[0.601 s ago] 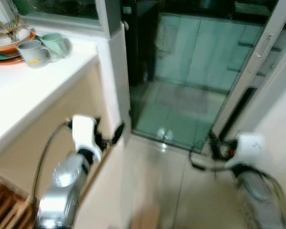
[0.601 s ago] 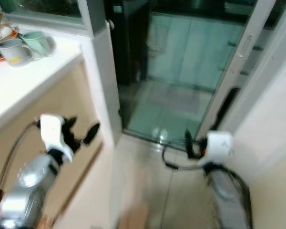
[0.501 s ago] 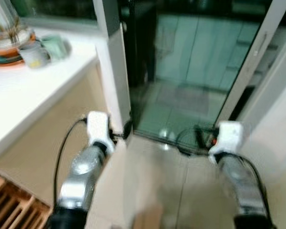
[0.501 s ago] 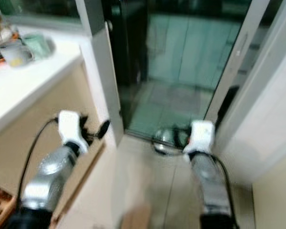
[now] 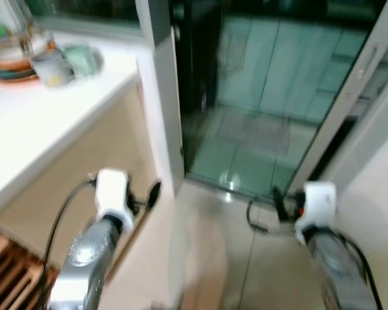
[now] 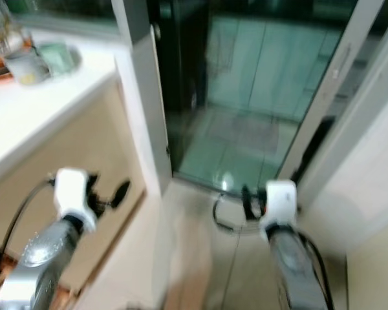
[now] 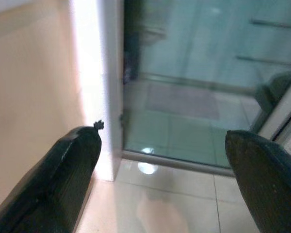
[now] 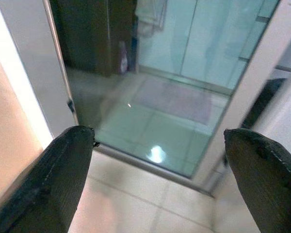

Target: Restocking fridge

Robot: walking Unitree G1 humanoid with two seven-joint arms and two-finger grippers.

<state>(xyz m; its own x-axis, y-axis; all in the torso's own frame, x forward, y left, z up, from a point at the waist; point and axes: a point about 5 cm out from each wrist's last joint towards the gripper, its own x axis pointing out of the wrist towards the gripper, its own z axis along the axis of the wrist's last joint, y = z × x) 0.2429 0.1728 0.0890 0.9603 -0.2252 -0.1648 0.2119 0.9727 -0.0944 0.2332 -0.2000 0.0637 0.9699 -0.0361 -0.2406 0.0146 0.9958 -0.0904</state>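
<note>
A blurred tiled floor [image 5: 213, 271] is seen before a glass door [image 5: 265, 97]. Both arms are held forward and low. The left gripper [image 7: 160, 194] is spread wide, empty, near the white post [image 5: 165, 97] at the counter's [image 5: 45, 123] end. The right gripper [image 8: 160, 194] is also spread wide and empty, facing the door's threshold. Mugs [image 5: 68, 61] and stacked plates [image 5: 10, 58] are set on the counter's far left. Whether the dark cabinet [image 5: 197, 58] behind the post is the fridge cannot be told.

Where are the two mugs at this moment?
The two mugs stand on the white counter at the far left of the head views, just beside the stacked dishes.
</note>
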